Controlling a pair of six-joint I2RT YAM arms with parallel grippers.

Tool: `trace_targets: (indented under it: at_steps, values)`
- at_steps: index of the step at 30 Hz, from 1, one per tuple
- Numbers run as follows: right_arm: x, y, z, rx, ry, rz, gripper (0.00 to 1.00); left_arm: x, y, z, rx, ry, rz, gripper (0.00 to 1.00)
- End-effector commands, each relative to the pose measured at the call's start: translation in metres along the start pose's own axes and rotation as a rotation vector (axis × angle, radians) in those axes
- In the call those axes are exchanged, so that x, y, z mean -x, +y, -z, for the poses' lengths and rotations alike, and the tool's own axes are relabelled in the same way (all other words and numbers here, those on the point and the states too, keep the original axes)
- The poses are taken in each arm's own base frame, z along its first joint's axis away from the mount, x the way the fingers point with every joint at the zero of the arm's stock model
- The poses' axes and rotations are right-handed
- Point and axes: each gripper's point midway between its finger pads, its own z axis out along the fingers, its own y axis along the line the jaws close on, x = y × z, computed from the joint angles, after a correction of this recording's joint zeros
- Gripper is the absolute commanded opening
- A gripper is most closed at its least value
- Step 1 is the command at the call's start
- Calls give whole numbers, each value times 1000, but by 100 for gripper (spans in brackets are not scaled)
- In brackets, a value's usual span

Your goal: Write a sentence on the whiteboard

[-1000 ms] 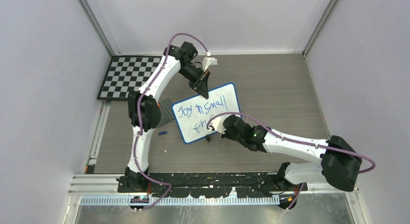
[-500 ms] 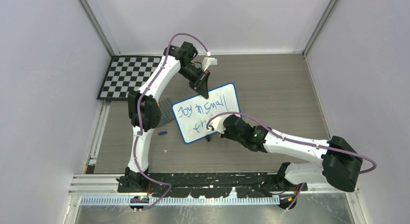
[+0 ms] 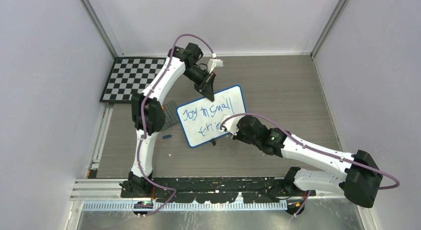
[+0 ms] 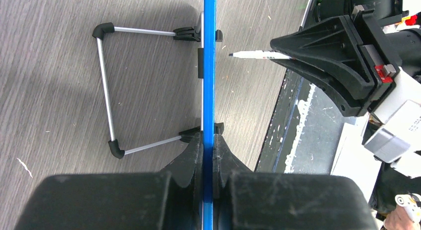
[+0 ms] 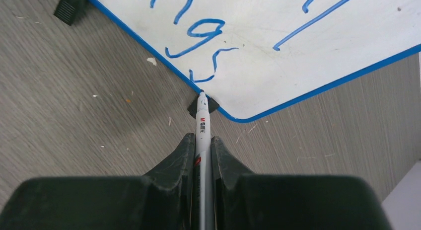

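Now the right gripper (image 5: 201,140) is clamping narrowly on the marker (image 5: 202,121), whose long axis is pointing straight at the whiteboard (image 5: 308,56). Its tip is hanging just off the face, near the lower edge, below the sentence (image 3: 206,114). Opposite, the left gripper (image 4: 207,143) is pinching the board's upper edge, steadying it at the middle of the table (image 3: 298,91).

Left arm (image 3: 159,83) reaches far forward, left gripper (image 4: 207,140) pinched on the whiteboard (image 4: 208,41) edge. Right arm (image 3: 313,153) stretches low across, right gripper (image 5: 202,140) clamping a marker (image 5: 201,128), wrist seemingly tilted down.
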Motion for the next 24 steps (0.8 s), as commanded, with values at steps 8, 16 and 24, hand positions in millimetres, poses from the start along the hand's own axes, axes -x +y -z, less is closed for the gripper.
trace_targets:
  at_steps: [8, 16, 24]
  values:
    - [6, -28, -13, -136, 41, -21, 0, -30, -6, -30, -2, 149, 62, 0]
    - [-2, -33, -20, -177, 92, -7, 0, -30, -6, -31, -6, 149, 64, 0]
    - [18, -32, -3, -126, 4, -17, 0, -28, -5, -30, 6, 142, 62, 0]
